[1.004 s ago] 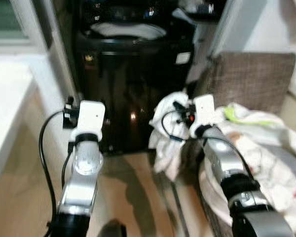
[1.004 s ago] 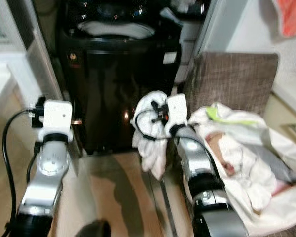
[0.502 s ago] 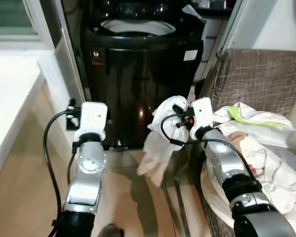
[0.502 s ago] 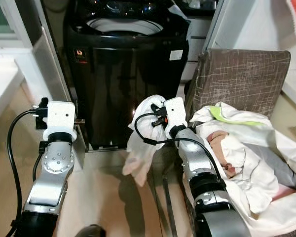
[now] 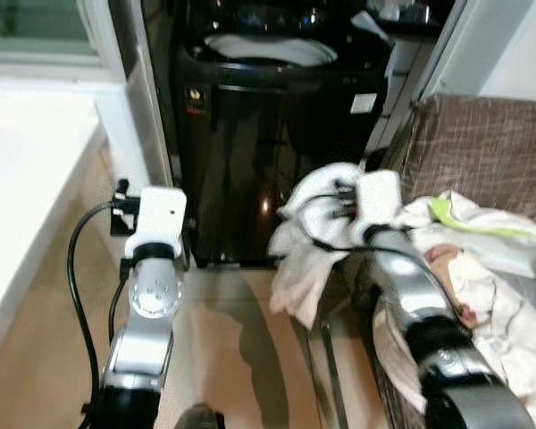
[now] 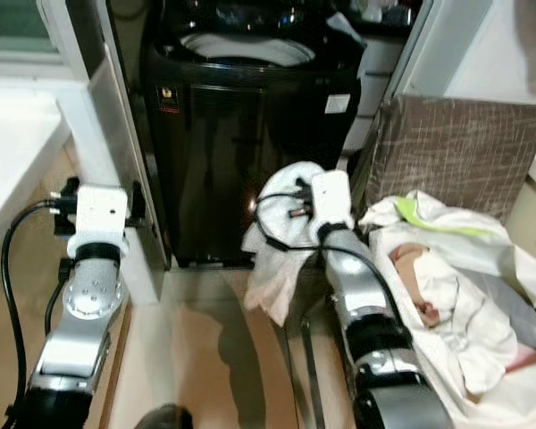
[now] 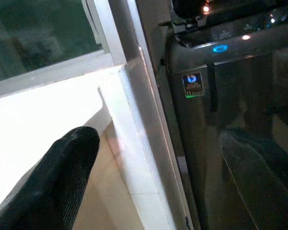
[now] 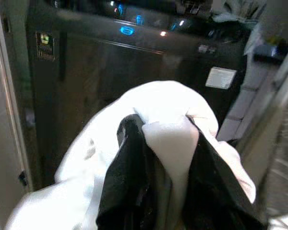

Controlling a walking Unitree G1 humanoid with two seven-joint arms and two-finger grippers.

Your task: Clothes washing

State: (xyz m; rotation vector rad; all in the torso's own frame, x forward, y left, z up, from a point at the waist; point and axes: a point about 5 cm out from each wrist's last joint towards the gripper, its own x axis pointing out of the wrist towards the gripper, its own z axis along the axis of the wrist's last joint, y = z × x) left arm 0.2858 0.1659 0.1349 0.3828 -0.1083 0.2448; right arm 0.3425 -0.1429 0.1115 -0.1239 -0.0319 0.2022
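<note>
The right gripper [image 8: 165, 158] holds a white garment [image 6: 281, 241] bunched between its black jaws, which are clamped onto a fold of the cloth. The rest of the garment hangs down below the wrist, clear of the floor. It hangs in front of the black top-loading washing machine [image 6: 250, 143], whose lid is up and whose tub opening [image 6: 241, 49] shows pale at the top, possibly with laundry already inside, though the view is too dim to be sure. To the robot's right stands a brown fabric-covered chair with a white bag of clothes [image 6: 447, 277] on its seat.

The left gripper [image 7: 158, 177] is raised beside the white wall edge [image 7: 139, 143] to the left of the machine, its jaws spread wide and holding nothing.

The step in hand appears to be carrying one garment from the bag to the washer. The next move calls for raising the right arm well above the machine's front rim, reaching forward over the tub opening, and only then releasing, so the trailing cloth does not catch on the rim.
</note>
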